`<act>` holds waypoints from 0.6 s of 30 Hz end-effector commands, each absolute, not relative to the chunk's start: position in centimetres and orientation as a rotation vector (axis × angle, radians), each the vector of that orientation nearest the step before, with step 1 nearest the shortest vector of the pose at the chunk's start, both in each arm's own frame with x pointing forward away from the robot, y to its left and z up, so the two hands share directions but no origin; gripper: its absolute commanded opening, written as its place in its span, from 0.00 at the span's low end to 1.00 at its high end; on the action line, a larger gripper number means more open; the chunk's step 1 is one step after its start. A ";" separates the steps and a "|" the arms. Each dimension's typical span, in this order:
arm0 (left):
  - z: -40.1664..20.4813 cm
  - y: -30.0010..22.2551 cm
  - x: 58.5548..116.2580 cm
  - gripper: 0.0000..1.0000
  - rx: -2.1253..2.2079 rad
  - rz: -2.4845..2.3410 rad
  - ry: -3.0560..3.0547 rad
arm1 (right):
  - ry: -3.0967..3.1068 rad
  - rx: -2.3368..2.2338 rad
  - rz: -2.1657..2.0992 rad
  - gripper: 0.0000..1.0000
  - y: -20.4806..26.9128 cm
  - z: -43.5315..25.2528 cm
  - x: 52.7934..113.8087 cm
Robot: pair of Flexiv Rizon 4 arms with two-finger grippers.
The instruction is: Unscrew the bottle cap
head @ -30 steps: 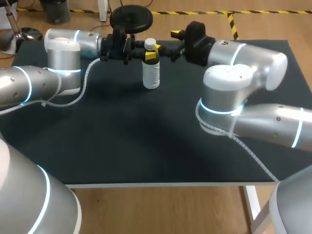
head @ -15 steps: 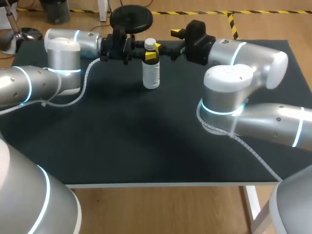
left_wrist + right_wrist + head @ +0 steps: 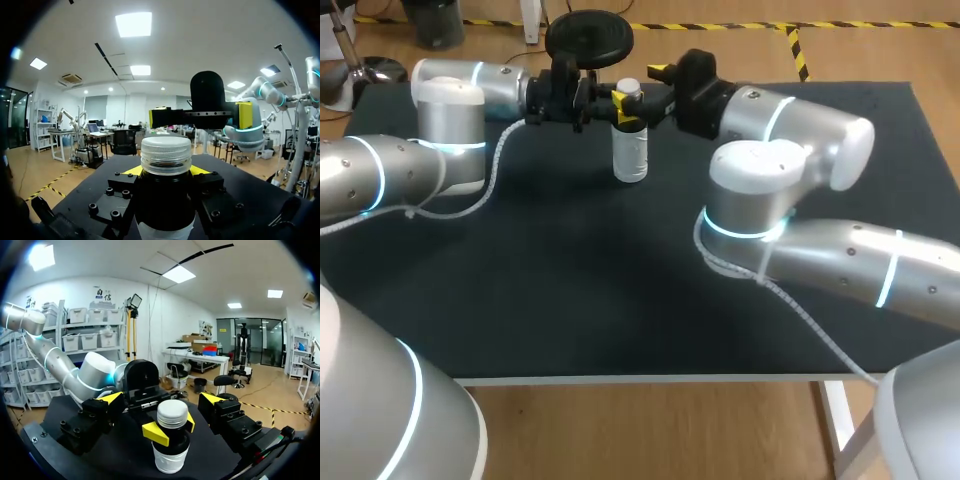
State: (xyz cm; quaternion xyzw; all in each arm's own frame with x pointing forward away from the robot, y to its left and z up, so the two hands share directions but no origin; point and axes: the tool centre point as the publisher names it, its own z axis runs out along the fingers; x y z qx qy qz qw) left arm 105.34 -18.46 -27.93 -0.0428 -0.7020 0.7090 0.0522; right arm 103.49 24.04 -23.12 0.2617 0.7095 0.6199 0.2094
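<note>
A small bottle [image 3: 631,155] stands up straight on the dark surface [image 3: 570,280], near the far edge and about in the middle. It has a white body, a dark neck and a white cap [image 3: 166,152] with little ridges around it. The cap is on the bottle.

The left arm comes in from the left side, low and flat over the surface. The left pincer [image 3: 166,171] is closed on the bottle. Its 2 yellow fingertips [image 3: 156,434] press on the dark neck from 2 sides, just under the cap.

The right arm comes in from the right side and reaches to the bottle too. The right pincer [image 3: 161,398] is wide open. Its 2 yellow fingertips [image 3: 244,115] stand apart, 1 on each side of the cap, at about the same height as the cap. In the right wrist view there is a gap between each finger and the cap, so they do not touch it.

The 2 pincers face each other with the bottle between them.
</note>
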 end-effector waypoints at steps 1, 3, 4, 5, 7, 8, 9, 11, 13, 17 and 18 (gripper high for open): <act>-27.9 -18.5 105.4 0.00 -0.130 2.155 -2.136 | 1.942 0.722 1.745 1.00 25.2 -23.8 104.1; -27.9 -18.5 105.4 0.00 -0.130 2.155 -2.136 | 1.943 0.721 1.747 1.00 25.3 -23.8 104.1; -27.9 -18.5 105.4 0.00 -0.130 2.155 -2.136 | 1.944 0.721 1.748 1.00 25.4 -23.9 104.1; -27.9 -18.5 105.4 0.00 -0.130 2.155 -2.136 | 1.943 0.722 1.748 1.00 25.4 -23.9 104.1; -27.9 -18.5 105.4 0.00 -0.130 2.155 -2.136 | 1.940 0.725 1.745 1.00 25.5 -24.1 104.2; -27.9 -18.5 105.4 0.00 -0.130 2.155 -2.136 | 1.939 0.726 1.744 1.00 25.5 -24.2 104.3; -27.9 -18.5 105.4 0.00 -0.130 2.155 -2.136 | 1.938 0.727 1.743 1.00 25.6 -24.3 104.3; -27.9 -18.5 105.4 0.00 -0.130 2.155 -2.136 | 1.937 0.728 1.740 1.00 25.6 -24.5 104.5; -27.9 -18.5 105.4 0.00 -0.130 2.155 -2.136 | 1.937 0.731 1.739 1.00 25.6 -24.6 104.7; -27.9 -18.5 105.4 0.00 -0.130 2.155 -2.136 | 1.940 0.729 1.738 1.00 25.9 -24.7 104.9; -27.9 -18.5 105.4 0.00 -0.130 2.155 -2.136 | 1.940 0.728 1.739 1.00 26.0 -24.7 105.0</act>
